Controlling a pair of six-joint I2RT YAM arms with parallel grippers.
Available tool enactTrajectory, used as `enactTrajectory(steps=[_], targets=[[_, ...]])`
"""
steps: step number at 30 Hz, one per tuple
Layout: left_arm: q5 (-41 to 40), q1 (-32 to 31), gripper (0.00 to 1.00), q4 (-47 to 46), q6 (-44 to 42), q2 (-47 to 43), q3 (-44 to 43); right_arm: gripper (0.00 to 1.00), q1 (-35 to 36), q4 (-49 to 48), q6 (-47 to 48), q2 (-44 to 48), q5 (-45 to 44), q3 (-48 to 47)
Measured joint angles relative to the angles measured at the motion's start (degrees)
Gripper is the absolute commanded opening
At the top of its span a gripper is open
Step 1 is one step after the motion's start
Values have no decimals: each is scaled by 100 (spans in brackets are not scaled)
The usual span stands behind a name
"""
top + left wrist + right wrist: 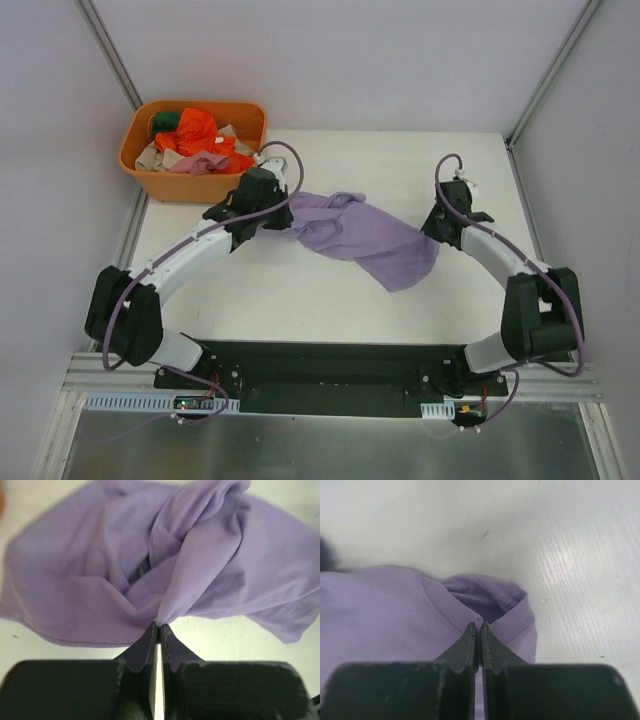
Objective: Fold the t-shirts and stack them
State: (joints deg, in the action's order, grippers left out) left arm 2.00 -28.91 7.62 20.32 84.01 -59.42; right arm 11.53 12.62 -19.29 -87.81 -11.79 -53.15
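Observation:
A purple t-shirt [365, 237] lies crumpled across the middle of the white table, stretched between both arms. My left gripper [272, 222] is shut on a bunched fold at the shirt's left end; the left wrist view shows the cloth [165, 565] pinched at the fingertips [159, 626]. My right gripper [437, 232] is shut on the shirt's right end; the right wrist view shows the jaws closed on a stitched hem, with my gripper [479, 626] low over the table.
An orange basket [195, 185] at the back left corner holds several more shirts, orange [198, 130], green and beige. Grey walls and metal rails close in the table on the left, right and back.

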Motion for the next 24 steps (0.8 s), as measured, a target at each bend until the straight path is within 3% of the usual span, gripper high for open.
enactTrajectory(steps=[13,24], targets=[[-1185,-2,0,-105,-249,-2949,-221,1,57,710,1040,3943,-166,-671],[-332,-2,0,-262,-452,-4229,-896,1,59,1703,1215,5235,269,-2098]])
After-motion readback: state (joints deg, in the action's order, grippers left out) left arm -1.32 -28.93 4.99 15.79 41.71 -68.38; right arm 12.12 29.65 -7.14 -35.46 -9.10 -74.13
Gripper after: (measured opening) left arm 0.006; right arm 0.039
